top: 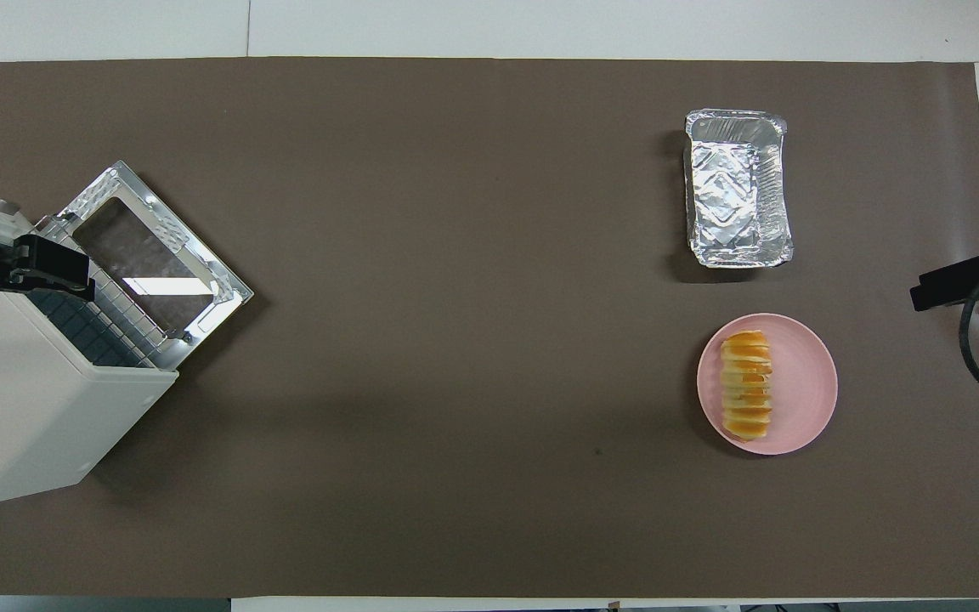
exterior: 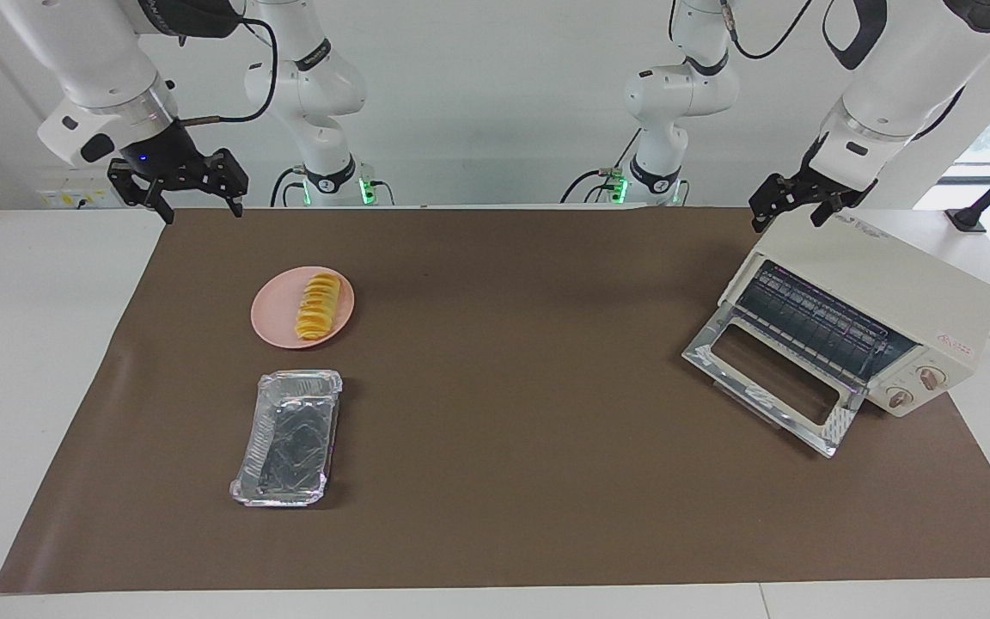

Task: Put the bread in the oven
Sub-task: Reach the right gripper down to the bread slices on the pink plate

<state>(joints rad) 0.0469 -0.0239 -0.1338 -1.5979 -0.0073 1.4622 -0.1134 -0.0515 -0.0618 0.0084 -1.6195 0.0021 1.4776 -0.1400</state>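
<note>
At the upper left of the facing view the right gripper (exterior: pixel 199 196) hung with its fingers apart and empty, above the table's robot-side edge. Below it and toward the frame's middle, the bread (exterior: pixel 320 306) lay on the pink plate (exterior: pixel 276 318), its long axis running roughly up and down the frame, so this arm looked the nearer one. The foil tray (exterior: pixel 289 437) sat lower still. At the upper right the left gripper (exterior: pixel 796 205), also spread and empty, waited over the oven (exterior: pixel 877 284), whose door (exterior: pixel 770 387) lay dropped open.
</note>
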